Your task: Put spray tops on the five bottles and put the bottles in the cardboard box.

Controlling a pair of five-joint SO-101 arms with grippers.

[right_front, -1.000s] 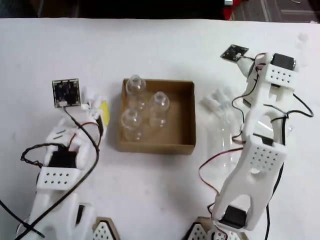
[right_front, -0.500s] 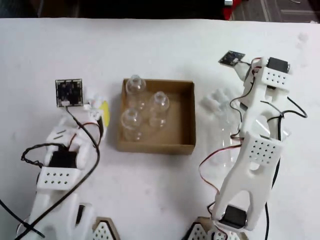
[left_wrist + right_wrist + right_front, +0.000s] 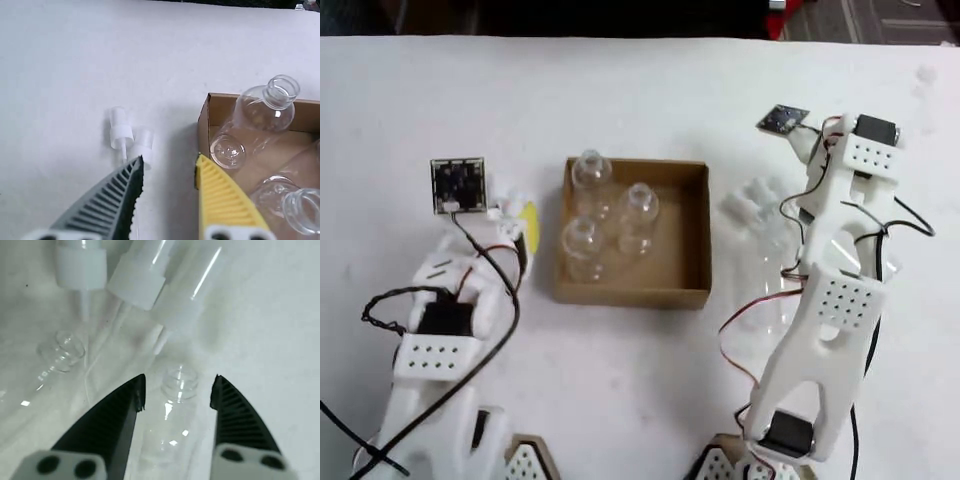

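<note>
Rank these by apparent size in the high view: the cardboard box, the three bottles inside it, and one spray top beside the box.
1. cardboard box, clearly the largest.
2. three bottles: they look much alike, so they are not ranked among themselves.
3. spray top, the smallest, with faint outlines.

- High view: fixed above, looking straight down over the table point(image 3: 640, 90), far enough to take in the cardboard box point(image 3: 632, 292) and the space on both sides
- Left wrist view: low and near, looking out past the left gripper point(image 3: 168, 160) toward a corner of the box, which the high view shows too
- Right wrist view: very close over the spray tops point(image 3: 135, 275) lying right of the box, shared with the high view
</note>
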